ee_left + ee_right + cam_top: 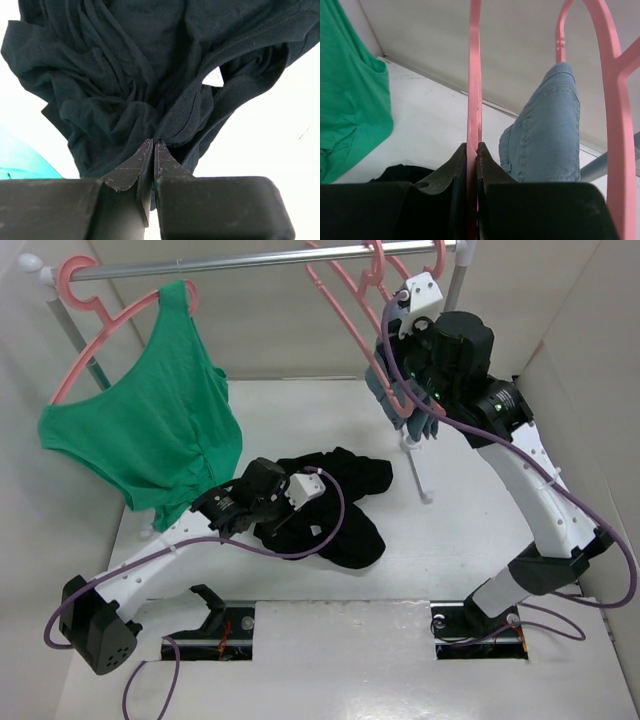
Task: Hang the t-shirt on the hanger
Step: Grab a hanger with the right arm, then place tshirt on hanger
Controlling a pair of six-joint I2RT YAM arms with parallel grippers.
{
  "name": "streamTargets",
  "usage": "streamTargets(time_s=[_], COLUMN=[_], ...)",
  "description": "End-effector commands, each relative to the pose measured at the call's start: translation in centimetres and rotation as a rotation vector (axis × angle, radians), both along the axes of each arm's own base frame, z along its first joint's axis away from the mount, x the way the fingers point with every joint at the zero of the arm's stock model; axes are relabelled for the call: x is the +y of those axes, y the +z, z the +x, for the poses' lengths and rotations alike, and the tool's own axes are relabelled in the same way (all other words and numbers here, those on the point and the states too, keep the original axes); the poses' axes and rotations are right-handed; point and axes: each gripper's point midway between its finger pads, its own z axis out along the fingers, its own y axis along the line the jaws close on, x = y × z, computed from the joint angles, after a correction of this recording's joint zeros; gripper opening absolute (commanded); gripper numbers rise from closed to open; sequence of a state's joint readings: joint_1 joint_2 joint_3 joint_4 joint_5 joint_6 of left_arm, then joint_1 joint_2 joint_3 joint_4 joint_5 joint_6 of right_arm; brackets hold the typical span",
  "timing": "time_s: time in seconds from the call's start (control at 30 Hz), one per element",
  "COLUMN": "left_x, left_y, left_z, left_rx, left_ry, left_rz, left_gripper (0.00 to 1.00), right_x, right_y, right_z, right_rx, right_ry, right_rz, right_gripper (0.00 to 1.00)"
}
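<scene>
The black t-shirt [335,510] lies crumpled on the white table, mid-way between the arms. My left gripper [268,512] is low at its left side. In the left wrist view this gripper [154,144] is shut on a fold of the t-shirt [125,75] by the ribbed collar. My right gripper [398,390] is raised to the rail at the back right. There it [473,147] is shut on the thin bar of the bare pink hanger [474,75], which hangs from the rail [340,310].
A green tank top [150,435] hangs on a pink hanger at the rail's [250,262] left end. Just right of the held hanger a grey-blue garment [545,135] hangs on another pink hanger [617,110]. The rack's leg [418,465] stands to the right of the t-shirt. White walls close in both sides.
</scene>
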State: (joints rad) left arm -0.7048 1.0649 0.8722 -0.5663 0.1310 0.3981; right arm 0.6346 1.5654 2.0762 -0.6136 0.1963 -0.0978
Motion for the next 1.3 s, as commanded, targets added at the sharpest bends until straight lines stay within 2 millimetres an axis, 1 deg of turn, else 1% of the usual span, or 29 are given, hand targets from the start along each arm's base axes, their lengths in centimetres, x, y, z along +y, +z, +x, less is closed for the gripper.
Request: streamTargets(time_s=[0.0, 0.03, 0.07, 0.1, 0.13, 0.17, 0.2, 0.23, 0.3, 0.37, 0.47, 0.5, 0.53, 0.57, 0.6, 0.63, 0.7, 0.77, 0.8, 0.83, 0.87, 0.97, 1.03, 1.07, 1.1, 1.13, 1.17, 1.2, 1.27], left_x=[-1.1, -1.1, -1.1, -1.2, -1.2, -1.3, -1.3, -1.4, -1.5, -1.6, -1.5, -1.5, -1.5, -1.6, -1.2, -1.2, -1.2, -1.3, -1.5, -1.4, -1.3, -1.3, -0.9, -1.1, -0.9, -1.1, -0.8, -1.0, -1.1], left_y=[2.8, 2.8, 2.8, 3.2, 2.9, 3.3, 3.0, 3.4, 3.2, 3.6, 3.6, 3.6, 3.6, 4.2, 4.2, 4.2, 4.2, 3.8, 3.9, 3.5, 3.2, 3.2, 2.6, 2.8, 2.6, 2.7, 2.4, 2.8, 3.1], left_z=[1.1, 1.1, 1.1, 1.2, 1.3, 1.4, 1.4, 1.6, 1.6, 1.8, 1.9, 1.9, 1.9, 2.0, 2.3, 2.3, 2.3, 2.6, 2.7, 2.9, 3.0, 4.3, 5.0, 5.5, 5.7, 5.9, 6.4, 6.6, 7.0], left_rx=[-0.052, -0.052, -0.057, -0.064, -0.057, -0.064, -0.057, -0.065, -0.058, -0.066, -0.064, -0.064, -0.064, -0.078, -0.083, -0.083, -0.083, -0.073, -0.08, -0.069, -0.066, -0.084, -0.086, -0.099, -0.097, -0.096, -0.097, -0.105, -0.117], left_ry=[0.006, 0.006, -0.001, -0.001, -0.001, -0.001, -0.001, -0.001, -0.001, -0.001, 0.005, 0.005, 0.005, 0.005, 0.02, 0.02, 0.02, 0.033, 0.033, 0.046, 0.052, 0.101, 0.127, 0.135, 0.142, 0.15, 0.168, 0.169, 0.175], left_rz=[-0.069, -0.069, -0.065, -0.07, -0.065, -0.07, -0.065, -0.071, -0.066, -0.073, -0.061, -0.061, -0.061, -0.073, -0.068, -0.068, -0.068, -0.059, -0.065, -0.054, -0.042, -0.02, 0.019, 0.02, 0.034, 0.028, 0.039, 0.032, 0.03], left_gripper=[0.0, 0.0, 0.0, 0.0, 0.0, 0.0, 0.0, 0.0, 0.0, 0.0, 0.0, 0.0, 0.0, 0.0, 0.0, 0.0, 0.0, 0.0, 0.0, 0.0, 0.0, 0.0, 0.0, 0.0, 0.0, 0.0, 0.0, 0.0, 0.0], right_x=[0.7, 0.6, 0.7, 0.9, 1.0, 1.1, 1.4, 1.6, 1.9, 2.2, 2.5, 2.0, 1.5, 0.6, 0.1, -1.1, -2.5, -4.3, -4.8, -5.2, -5.9, -5.8, -5.9, -6.0, -5.9, -5.9, -5.7, -5.7, -5.3], right_y=[4.9, 5.9, 6.5, 6.9, 7.4, 8.1, 7.6, 7.9, 7.3, 6.4, 3.8, 1.6, 0.2, -1.2, -3.1, -5.7, -8.7, -13.2, -14.6, -16.0, -18.0, -19.6, -19.4, -19.5, -19.4, -19.7, -19.8, -20.4, -20.8], right_z=[-3.0, -3.7, -4.5, -4.6, -5.3, -6.0, -5.8, -6.5, -7.1, -7.6, -9.4, -10.5, -11.0, -11.4, -12.2, -13.5, -14.9, -17.1, -18.0, -18.9, -20.4, -23.4, -25.5, -26.2, -27.0, -27.4, -28.1, -28.5, -29.0], right_rx=[-0.127, -0.16, -0.177, -0.19, -0.207, -0.226, -0.223, -0.243, -0.248, -0.233, -0.185, -0.14, -0.104, -0.073, -0.023, 0.036, 0.113, 0.246, 0.296, 0.345, 0.406, 0.497, 0.51, 0.522, 0.537, 0.554, 0.576, 0.611, 0.639], right_ry=[0.105, 0.114, 0.129, 0.141, 0.154, 0.167, 0.177, 0.199, 0.222, 0.243, 0.304, 0.318, 0.319, 0.292, 0.292, 0.278, 0.259, 0.24, 0.239, 0.242, 0.255, 0.335, 0.409, 0.431, 0.458, 0.475, 0.508, 0.516, 0.55], right_rz=[0.079, 0.088, 0.086, 0.095, 0.09, 0.105, 0.084, 0.079, 0.056, 0.046, 0.014, -0.017, -0.025, -0.033, -0.046, -0.037, -0.033, -0.044, -0.047, -0.048, -0.063, -0.016, 0.025, 0.026, 0.034, 0.03, 0.03, 0.015, 0.003], right_gripper=[0.0, 0.0, 0.0, 0.0, 0.0, 0.0, 0.0, 0.0, 0.0, 0.0, 0.0, 0.0, 0.0, 0.0, 0.0, 0.0, 0.0, 0.0, 0.0, 0.0, 0.0, 0.0, 0.0, 0.0, 0.0, 0.0, 0.0, 0.0, 0.0])
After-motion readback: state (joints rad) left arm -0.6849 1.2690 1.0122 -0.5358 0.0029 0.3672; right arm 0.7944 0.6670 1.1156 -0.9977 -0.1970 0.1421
